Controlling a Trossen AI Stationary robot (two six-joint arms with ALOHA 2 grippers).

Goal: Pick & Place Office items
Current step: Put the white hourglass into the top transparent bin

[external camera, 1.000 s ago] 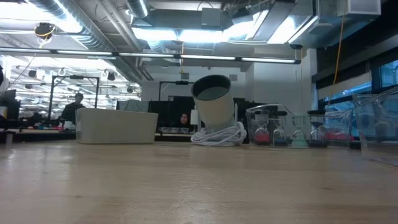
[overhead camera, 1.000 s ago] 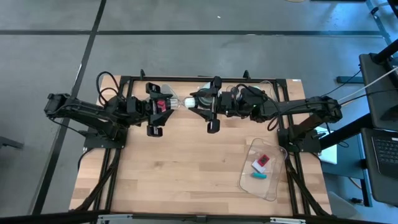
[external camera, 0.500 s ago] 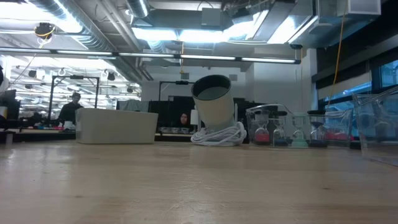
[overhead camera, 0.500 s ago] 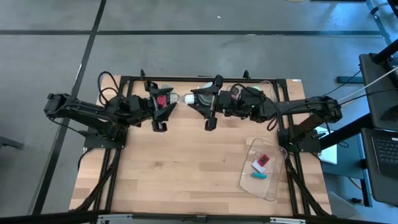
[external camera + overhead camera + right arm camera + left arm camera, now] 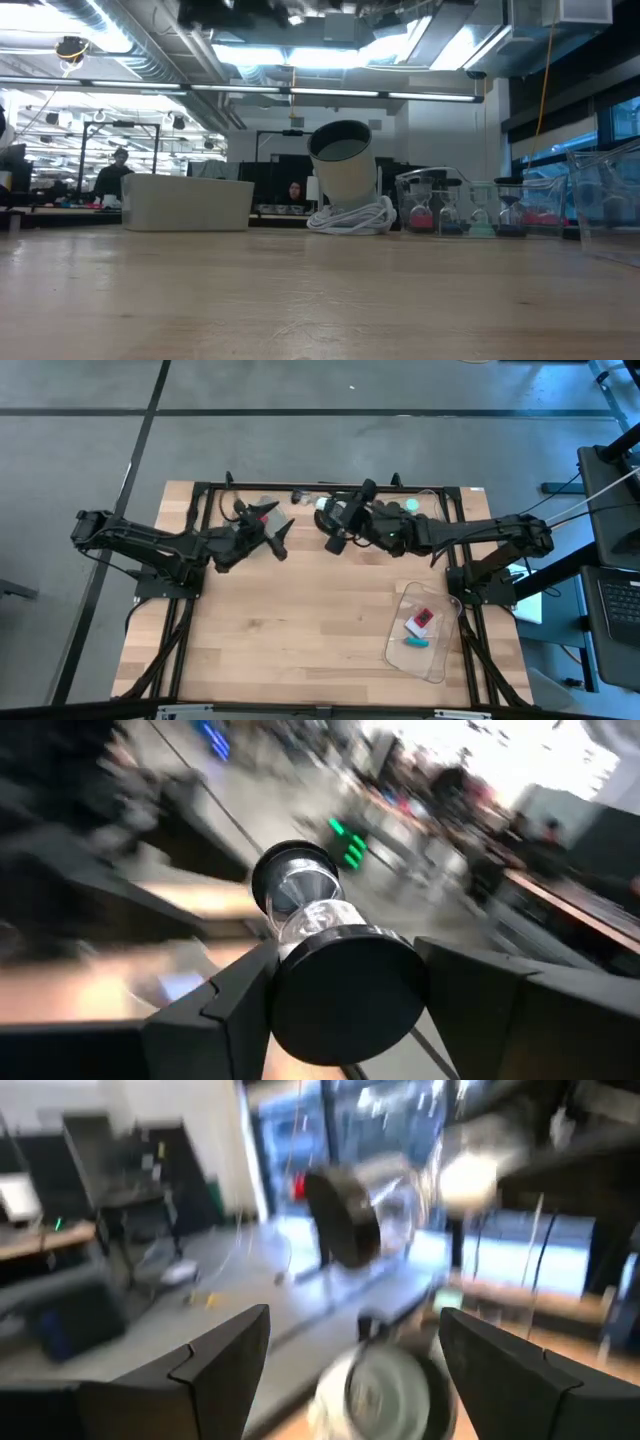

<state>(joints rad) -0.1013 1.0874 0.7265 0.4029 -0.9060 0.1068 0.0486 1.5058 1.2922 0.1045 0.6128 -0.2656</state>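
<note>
While the right claw [image 5: 336,528] is squeezing a small hourglass [image 5: 318,925] by one of its dark round caps, it is hanging over the far middle of the counter [image 5: 290,630]. The hourglass is one of the office items, and it is up in the air, not lying on the wood. Its long line is running straight out from the claw, with the held cap at the fingers and the other cap sticking out in front. Seen from above, the claw is facing left, so the free end seems to be pointing at the left claw [image 5: 275,532]. That left claw is turning just beside it, on the left, with its two fingers spread wide and nothing between them. A clear tray [image 5: 443,660] is sitting at the near right of the counter. A red piece [image 5: 424,618], a white piece [image 5: 414,628] and a teal piece [image 5: 417,641] are already lying in it. The tray is lying to the near right of the right claw, and the right arm is much closer to it than the left arm. I think the hourglass is going there next, so the right arm would be swinging back toward its own side.
</note>
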